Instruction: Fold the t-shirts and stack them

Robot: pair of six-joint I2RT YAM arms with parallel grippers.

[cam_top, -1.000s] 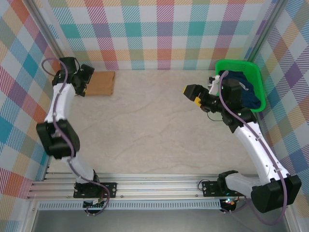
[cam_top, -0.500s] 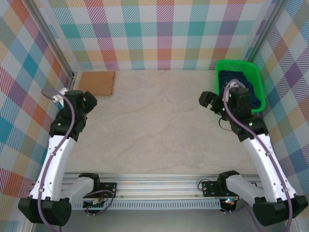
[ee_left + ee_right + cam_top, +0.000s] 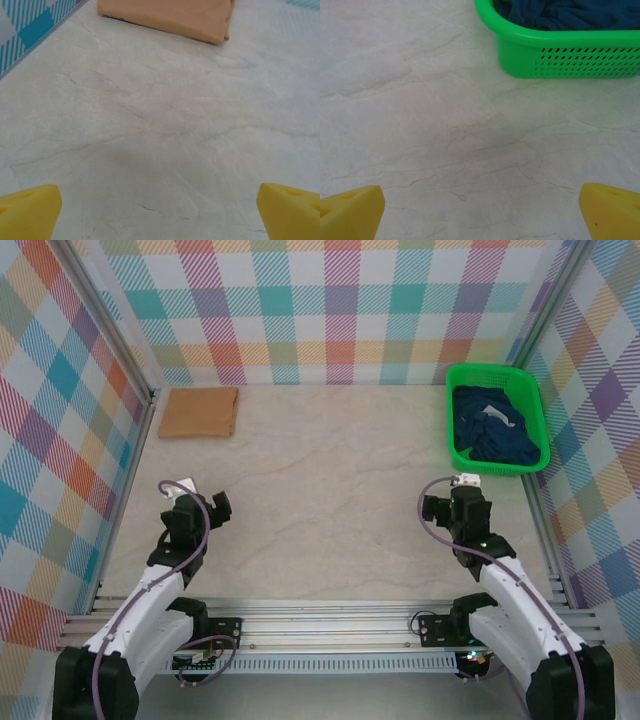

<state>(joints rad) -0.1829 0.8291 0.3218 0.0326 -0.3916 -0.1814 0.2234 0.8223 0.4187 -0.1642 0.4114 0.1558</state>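
Overhead, you have the tan-orange t-shirt [image 3: 200,413] folded into a flat rectangle at the far left corner of the pale, marble-veined table [image 3: 330,470], well apart from both arms. The dark navy t-shirts [image 3: 495,430] lie crumpled in the bright green plastic basket [image 3: 497,462] at the far right; a small white patch on them is perhaps a label. Your left wrist view adds the folded shirt's soft, rounded edge, and your right wrist view adds the basket's slotted wall. The left gripper [image 3: 207,506] and right gripper [image 3: 455,502] sit toward the near side, both spread wide, their yellow wedge-shaped fingertips [image 3: 30,212] holding nothing.
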